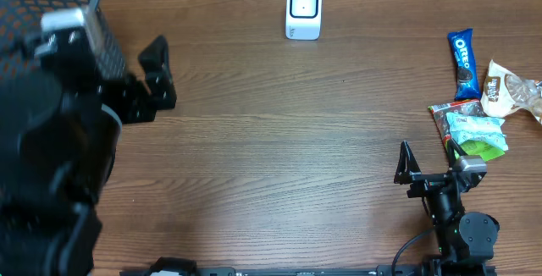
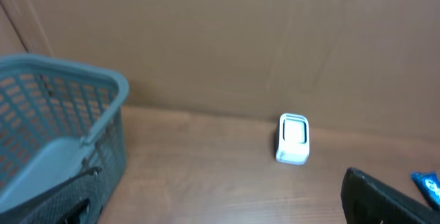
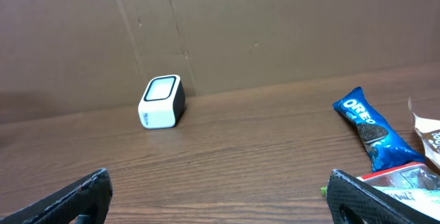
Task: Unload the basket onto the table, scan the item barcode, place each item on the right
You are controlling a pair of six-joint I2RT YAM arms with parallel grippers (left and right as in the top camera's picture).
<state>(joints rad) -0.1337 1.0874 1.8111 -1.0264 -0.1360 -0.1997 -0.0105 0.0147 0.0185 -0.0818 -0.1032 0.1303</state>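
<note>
**Item 1. Barcode scanner** (image 1: 303, 9): small white rounded box with a dark window on its face. It stands alone at the far middle edge of the wooden table (image 1: 271, 140), against the cardboard backdrop.

**Item 2. Oreo pack** (image 1: 463, 63): slim blue wrapper with white lettering and a cookie picture. It lies flat at the table's far right.

**Item 3. Beige snack bag** (image 1: 508, 90): crumpled, just right of the Oreo pack.

**Item 4. Dark red-edged packet** (image 1: 440, 115): nearer the front, with a green-and-white packet (image 1: 478, 134) lying over it.

**Item 5. Right gripper** (image 1: 432, 162): claw spread wide and holding nothing, just beside the green-and-white packet.

**Item 6. Left gripper** (image 1: 157, 77): claw spread and empty, at the table's left beside a grey mesh basket (image 2: 110, 86).
</note>
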